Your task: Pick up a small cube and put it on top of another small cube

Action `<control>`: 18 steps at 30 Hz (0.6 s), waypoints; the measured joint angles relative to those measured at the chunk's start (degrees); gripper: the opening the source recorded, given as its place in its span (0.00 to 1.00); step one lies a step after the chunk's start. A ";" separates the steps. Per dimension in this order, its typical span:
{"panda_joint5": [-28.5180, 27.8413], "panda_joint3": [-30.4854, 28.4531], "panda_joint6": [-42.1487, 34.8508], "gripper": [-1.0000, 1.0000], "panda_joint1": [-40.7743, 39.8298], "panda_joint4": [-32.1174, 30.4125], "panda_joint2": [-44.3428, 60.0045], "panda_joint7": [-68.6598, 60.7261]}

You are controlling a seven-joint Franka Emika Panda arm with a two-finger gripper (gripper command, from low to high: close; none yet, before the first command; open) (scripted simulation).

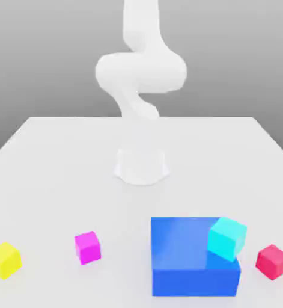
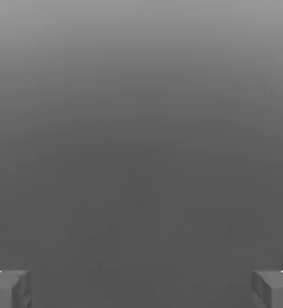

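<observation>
Along the front of the white table (image 1: 59, 150), from the exterior view's left to its right, lie the small yellow cube (image 1: 4, 260), a small magenta cube (image 1: 87, 247), a big blue block (image 1: 194, 257) with a cyan cube (image 1: 227, 238) resting on its right corner, and a small red cube (image 1: 272, 261). The white arm (image 1: 140, 72) rises from its base well behind them. In the hand view the gripper (image 2: 141, 289) has its fingers (image 2: 8, 289) spread wide with nothing between them, and no cube lies near it.

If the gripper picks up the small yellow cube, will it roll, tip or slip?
The yellow cube has flat faces and rests flat on the table, so rolling seems unlikely. Its low, equal-sided shape probably resists tipping. Its smooth, plain sides may slip a little, so a centred grasp looks safer.
</observation>
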 joint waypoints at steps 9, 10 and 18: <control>4.68 -9.23 6.51 0.50 -0.96 -1.83 18.92 -4.32; 5.34 -10.14 7.22 0.50 -1.19 -2.03 21.00 -4.91; 11.05 -16.12 12.76 0.50 -4.78 -3.58 37.74 -9.84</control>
